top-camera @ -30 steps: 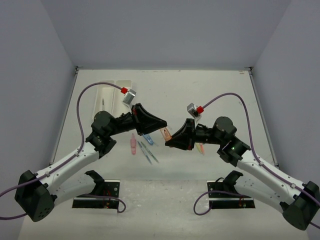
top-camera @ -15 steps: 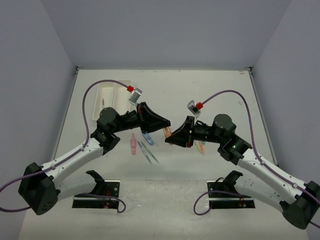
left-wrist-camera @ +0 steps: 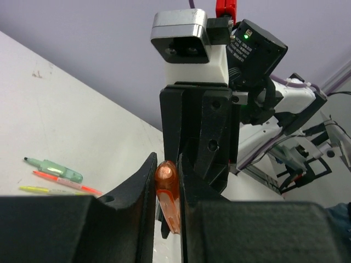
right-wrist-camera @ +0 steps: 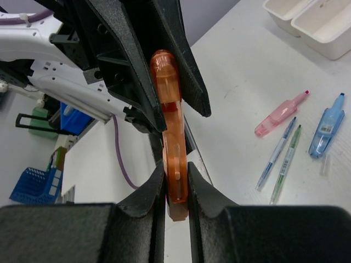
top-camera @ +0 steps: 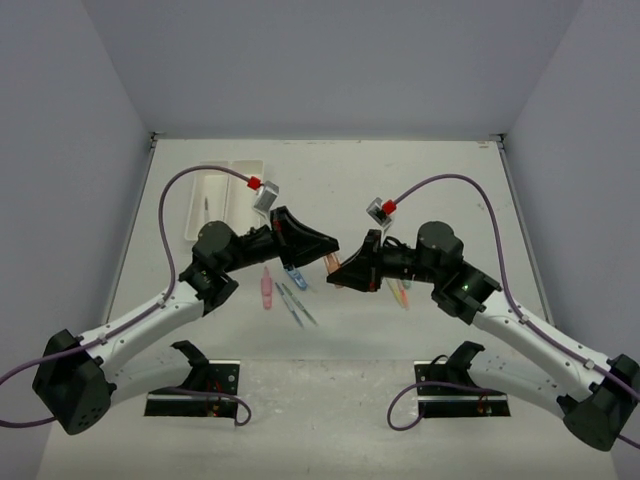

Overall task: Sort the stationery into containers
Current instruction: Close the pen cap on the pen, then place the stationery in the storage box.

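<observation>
A stubby orange plastic piece [top-camera: 331, 264] hangs in the air between my two grippers, above the table's middle. My left gripper [top-camera: 329, 246] is shut on its rounded end [left-wrist-camera: 167, 189]. My right gripper [top-camera: 338, 274] is shut on its other end [right-wrist-camera: 176, 175]. The left fingers [right-wrist-camera: 184, 66] pinch the piece's far end in the right wrist view. A pink piece [top-camera: 266, 290], a blue piece [top-camera: 296, 277] and two thin pens [top-camera: 298, 306] lie below the left gripper. The two white trays [top-camera: 225, 185] sit at the back left, with a dark pen in one.
A green piece [left-wrist-camera: 55, 167] and slim orange and yellow markers [left-wrist-camera: 60, 179] lie on the table under the right arm [top-camera: 440, 260]. The pink piece [right-wrist-camera: 279, 114], blue piece [right-wrist-camera: 326, 126] and pens [right-wrist-camera: 282, 161] show in the right wrist view, with the trays [right-wrist-camera: 312, 22] beyond.
My left gripper has moved slightly right with the orange piece held by my right gripper and still clamps its free end. The right gripper has shifted slightly left.
</observation>
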Robot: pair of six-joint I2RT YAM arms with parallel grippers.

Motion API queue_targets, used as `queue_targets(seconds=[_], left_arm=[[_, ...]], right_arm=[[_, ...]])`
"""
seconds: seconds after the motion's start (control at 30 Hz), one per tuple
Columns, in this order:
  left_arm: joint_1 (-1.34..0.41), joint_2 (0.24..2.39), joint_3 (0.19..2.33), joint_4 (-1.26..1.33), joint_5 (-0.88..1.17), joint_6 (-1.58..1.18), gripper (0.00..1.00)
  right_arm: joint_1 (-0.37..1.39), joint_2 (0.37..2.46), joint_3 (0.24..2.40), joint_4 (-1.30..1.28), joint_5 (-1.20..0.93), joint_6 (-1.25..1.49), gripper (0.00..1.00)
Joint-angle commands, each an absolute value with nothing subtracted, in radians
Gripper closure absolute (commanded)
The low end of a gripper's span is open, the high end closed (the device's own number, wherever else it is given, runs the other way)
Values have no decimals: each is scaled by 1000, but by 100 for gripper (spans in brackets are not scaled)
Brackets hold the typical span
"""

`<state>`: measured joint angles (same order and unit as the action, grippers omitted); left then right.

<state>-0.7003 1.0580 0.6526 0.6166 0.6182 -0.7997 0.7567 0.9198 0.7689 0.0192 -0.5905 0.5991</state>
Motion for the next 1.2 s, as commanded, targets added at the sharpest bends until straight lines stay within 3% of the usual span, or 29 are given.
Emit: queue_targets(seconds=[0.0,0.3,0.43,0.5,0.7,0.93,1.0,1.13,1.17], left_arm=[[-776,1120,524,599,711,-767,100],[-838,1184,429,769,686,-874,100],[-848,1177,413,733,639,-880,100],[-847,1149,417,697,614,-873,100],[-845,1104,459,623,603,-831,100],[-840,1066,411,607,569,-812,100],[-832,1025,451,496,490,-788,100],[-776,986,530,398,437,-767,100],[-754,991,549,395,441,-776,100]], right_arm=[[747,934,863,461,-475,736,100],[747,907,798,694,-404,707,99],[742,890,816,651,-368,645,93],[741,896,827,610,-393,617,100],[722,882,776,588,-399,615,100],[509,914,801,637,-600,761,100],[515,930,794,631,-641,747,90],[517,952,722,665,-688,753,60],[517,952,702,678,-689,757,60]])
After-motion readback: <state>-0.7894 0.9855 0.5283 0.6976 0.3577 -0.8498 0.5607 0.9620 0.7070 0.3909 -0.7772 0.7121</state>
